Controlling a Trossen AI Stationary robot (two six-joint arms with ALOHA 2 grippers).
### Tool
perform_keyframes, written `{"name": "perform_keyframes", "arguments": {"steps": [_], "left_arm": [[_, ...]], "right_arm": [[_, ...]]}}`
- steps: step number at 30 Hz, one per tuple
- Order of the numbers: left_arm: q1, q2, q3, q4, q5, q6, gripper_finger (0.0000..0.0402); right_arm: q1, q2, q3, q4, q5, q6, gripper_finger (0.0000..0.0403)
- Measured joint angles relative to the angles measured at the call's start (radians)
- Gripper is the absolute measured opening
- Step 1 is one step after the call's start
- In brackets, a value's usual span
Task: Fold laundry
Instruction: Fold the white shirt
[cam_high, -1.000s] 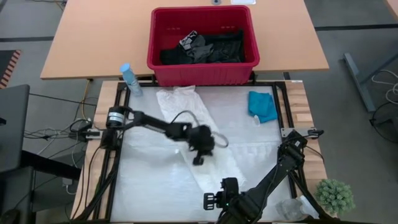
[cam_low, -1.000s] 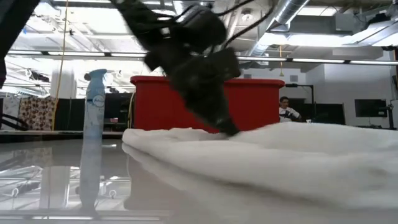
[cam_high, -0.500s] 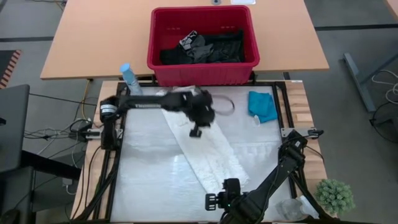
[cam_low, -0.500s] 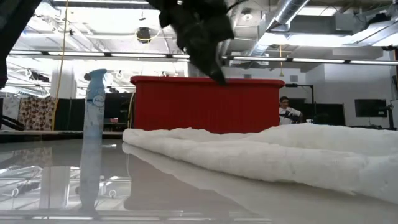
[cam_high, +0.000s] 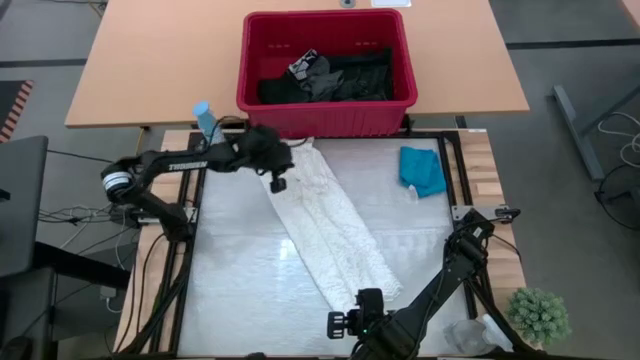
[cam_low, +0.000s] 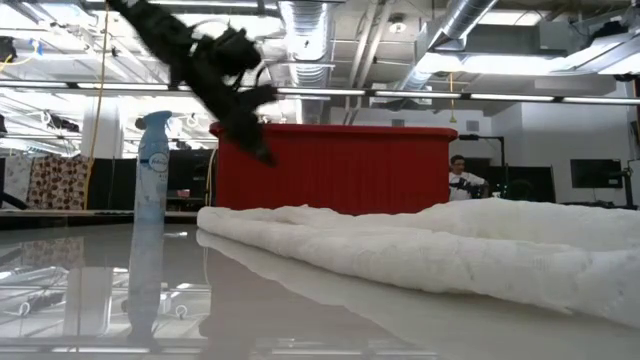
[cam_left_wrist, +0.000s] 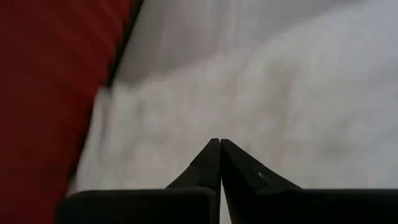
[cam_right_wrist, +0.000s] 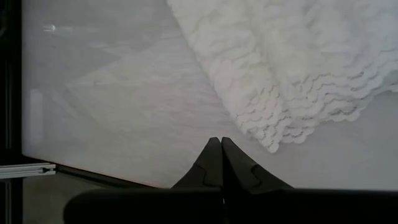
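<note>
The white lacy garment (cam_high: 328, 225) lies flat on the table as a long folded strip, running slantwise from the basket's foot to the near middle. My left gripper (cam_high: 278, 185) is shut and hangs in the air just left of the strip's far end (cam_left_wrist: 205, 106), touching nothing; the low view shows it (cam_low: 265, 157) well above the cloth (cam_low: 420, 250). My right gripper (cam_right_wrist: 221, 142) is shut and hovers by the table's near edge, next to the strip's scalloped near end (cam_right_wrist: 292, 118). A small teal garment (cam_high: 424, 170) lies at the far right. Black garments (cam_high: 335, 76) fill the red basket (cam_high: 262, 108).
A blue-capped spray bottle (cam_high: 207, 125) stands at the table's far left corner, close to my left arm. The red basket sits beyond the far edge on a wooden table (cam_high: 150, 60). A small green plant (cam_high: 540, 315) stands at the near right. A person (cam_low: 460, 175) sits far behind.
My left gripper, still shut, has risen off the middle of the white garment and swung toward the table's far edge, then left to the strip's far end. The garment has stayed lying on the table.
</note>
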Motion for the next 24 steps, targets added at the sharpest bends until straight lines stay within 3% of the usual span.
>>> {"name": "perform_keyframes", "arguments": {"steps": [5,11,19,24], "left_arm": [[0.053,-0.018,-0.133,0.087,-0.121,-0.045,0.0],[0.119,-0.008,-0.251,0.186,-0.124,-0.075,0.0],[0.161,-0.01,-0.349,0.064,-0.101,-0.136,0.0],[0.129,-0.043,-0.385,-0.018,-0.084,-0.376,0.0]], "right_arm": [[-0.004,0.0,0.0,0.002,0.0,0.0,0.0016],[-0.012,0.0,0.0,0.008,0.0,-0.001,0.0016],[-0.012,0.0,0.0,0.027,0.0,-0.011,0.0016],[-0.017,0.0,0.0,0.017,-0.017,-0.003,0.0016]]}}
